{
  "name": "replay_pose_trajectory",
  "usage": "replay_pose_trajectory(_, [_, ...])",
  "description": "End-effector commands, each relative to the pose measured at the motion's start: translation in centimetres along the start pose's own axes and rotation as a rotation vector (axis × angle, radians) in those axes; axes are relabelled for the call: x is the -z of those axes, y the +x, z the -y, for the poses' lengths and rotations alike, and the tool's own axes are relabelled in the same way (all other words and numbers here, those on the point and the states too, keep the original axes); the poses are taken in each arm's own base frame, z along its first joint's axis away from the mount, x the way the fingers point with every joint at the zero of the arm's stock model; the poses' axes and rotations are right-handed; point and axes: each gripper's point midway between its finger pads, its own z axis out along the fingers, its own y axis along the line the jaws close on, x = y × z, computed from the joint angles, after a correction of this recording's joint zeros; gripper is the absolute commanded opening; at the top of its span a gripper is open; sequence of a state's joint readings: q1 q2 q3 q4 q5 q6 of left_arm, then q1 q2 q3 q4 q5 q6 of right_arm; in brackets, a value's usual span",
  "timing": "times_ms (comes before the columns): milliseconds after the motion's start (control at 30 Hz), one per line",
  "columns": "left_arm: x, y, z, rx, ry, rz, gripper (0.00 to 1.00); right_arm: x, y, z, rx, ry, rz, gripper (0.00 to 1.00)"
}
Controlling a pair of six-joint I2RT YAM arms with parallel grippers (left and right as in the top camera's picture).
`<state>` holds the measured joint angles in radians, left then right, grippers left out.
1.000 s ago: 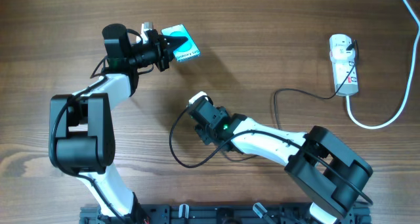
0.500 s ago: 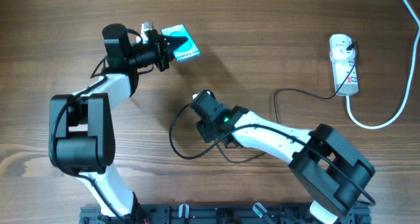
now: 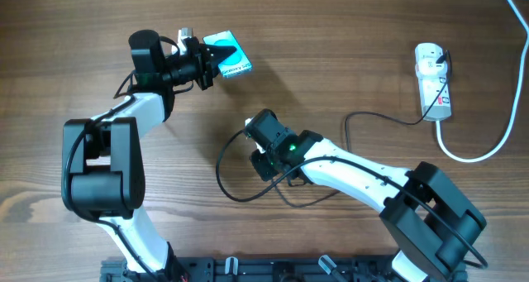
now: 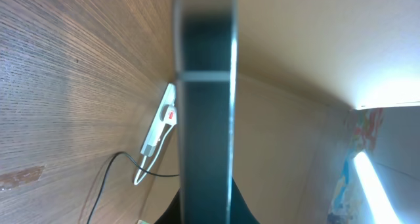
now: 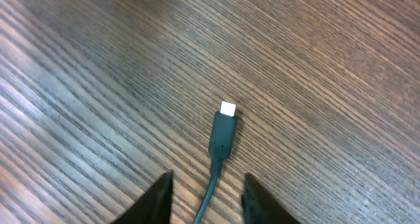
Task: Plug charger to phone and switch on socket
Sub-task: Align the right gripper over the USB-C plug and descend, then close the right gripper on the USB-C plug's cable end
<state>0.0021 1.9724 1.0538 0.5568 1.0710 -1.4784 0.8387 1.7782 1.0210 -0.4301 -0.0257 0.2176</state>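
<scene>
The phone (image 3: pixel 228 54) hangs flat, screen up, above the table's back left, and my left gripper (image 3: pixel 208 65) is shut on it. In the left wrist view the phone (image 4: pixel 207 106) is a dark upright bar filling the middle. The charger's connector tip (image 5: pixel 223 127) lies flat on the wood. Its black cable runs back between the fingertips of my right gripper (image 5: pixel 209 199), which is open and touches neither side of it. From overhead, my right gripper (image 3: pixel 256 128) is mid-table and the charger cable (image 3: pixel 221 176) loops away toward the white socket (image 3: pixel 433 82) at the far right.
A thicker white cable (image 3: pixel 496 141) curves from the socket toward the back right corner. The socket (image 4: pixel 161 127) also shows far off in the left wrist view. The arm bases stand along the front edge.
My right gripper has opened and let go of the charger's connector, which now lies on the wood. The right arm shifted slightly up and right. The left arm and phone have not moved.
</scene>
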Motion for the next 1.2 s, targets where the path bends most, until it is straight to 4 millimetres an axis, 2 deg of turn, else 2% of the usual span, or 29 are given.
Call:
replay_pose_trajectory(0, [0.0, -0.2, 1.0, -0.033, 0.016, -0.006, 0.04, 0.0, 0.1, 0.4, 0.034, 0.019, 0.003, 0.40])
replay_pose_trajectory(100, [0.0, -0.2, 1.0, -0.034, 0.016, -0.006, 0.04, -0.6, 0.2, 0.4, 0.055, 0.019, -0.005, 0.50])
replay_pose_trajectory(367, [0.0, -0.2, 1.0, -0.034, 0.017, -0.005, 0.04, -2.0, 0.7, 0.8, 0.078, 0.039, -0.025, 1.00])
replay_pose_trajectory(600, [0.0, -0.3, 1.0, -0.034, 0.016, 0.000, 0.04, -2.8, 1.3, 1.4, 0.099, 0.085, -0.046, 1.00])
replay_pose_trajectory(667, [0.0, -0.3, 1.0, -0.034, 0.016, 0.001, 0.04, -3.0, 1.4, 1.5, 0.116, 0.106, -0.049, 0.97])
replay_pose_trajectory(733, [0.0, -0.3, 1.0, -0.034, 0.016, 0.001, 0.04, -3.4, 1.8, 1.4, 0.147, 0.126, -0.061, 0.90])
replay_pose_trajectory(933, [0.0, -0.3, 1.0, -0.034, 0.016, 0.001, 0.04, -5.0, 3.5, 1.8, 0.149, 0.158, -0.123, 0.55])
replay_pose_trajectory(1033, [0.0, -0.3, 1.0, -0.034, 0.016, 0.001, 0.04, -5.5, 4.1, 2.0, 0.142, 0.162, -0.145, 0.41])
replay_pose_trajectory(1100, [0.0, -0.3, 1.0, -0.034, 0.016, 0.001, 0.04, -5.7, 4.5, 2.0, 0.137, 0.162, -0.157, 0.34])
replay_pose_trajectory(1167, [0.0, -0.3, 1.0, -0.034, 0.016, 0.001, 0.04, -5.8, 4.8, 2.1, 0.135, 0.165, -0.171, 0.34])
